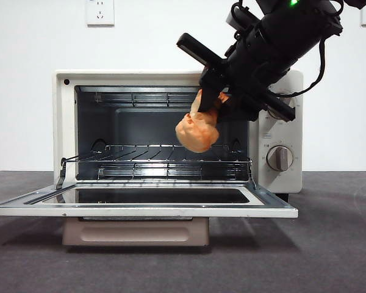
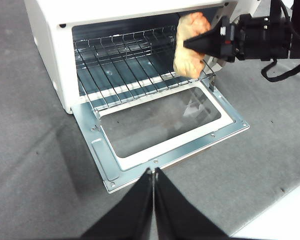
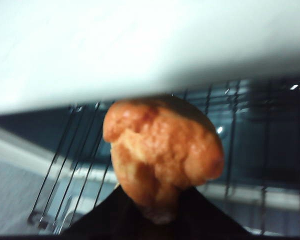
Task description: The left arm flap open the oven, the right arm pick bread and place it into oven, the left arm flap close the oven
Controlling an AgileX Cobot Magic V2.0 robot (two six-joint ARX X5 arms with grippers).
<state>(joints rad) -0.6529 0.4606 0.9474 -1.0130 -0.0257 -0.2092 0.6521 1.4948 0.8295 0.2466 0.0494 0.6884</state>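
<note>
The cream-white oven (image 1: 65,128) stands with its glass door (image 1: 140,196) flapped down flat. My right gripper (image 1: 208,105) comes in from the upper right, shut on the golden-orange bread (image 1: 197,130), which hangs at the oven's mouth above the right part of the wire rack (image 1: 158,160). The right wrist view shows the bread (image 3: 162,150) between the jaws just below the oven's top edge. In the left wrist view the bread (image 2: 190,45) and the right gripper (image 2: 202,42) are at the opening; my left gripper (image 2: 153,172) is shut and empty, back from the door's front edge (image 2: 155,161).
Two beige knobs (image 1: 279,157) sit on the oven's right panel behind the right arm. The oven rests on a dark grey table (image 1: 329,244). A white wall with sockets (image 1: 100,11) is behind.
</note>
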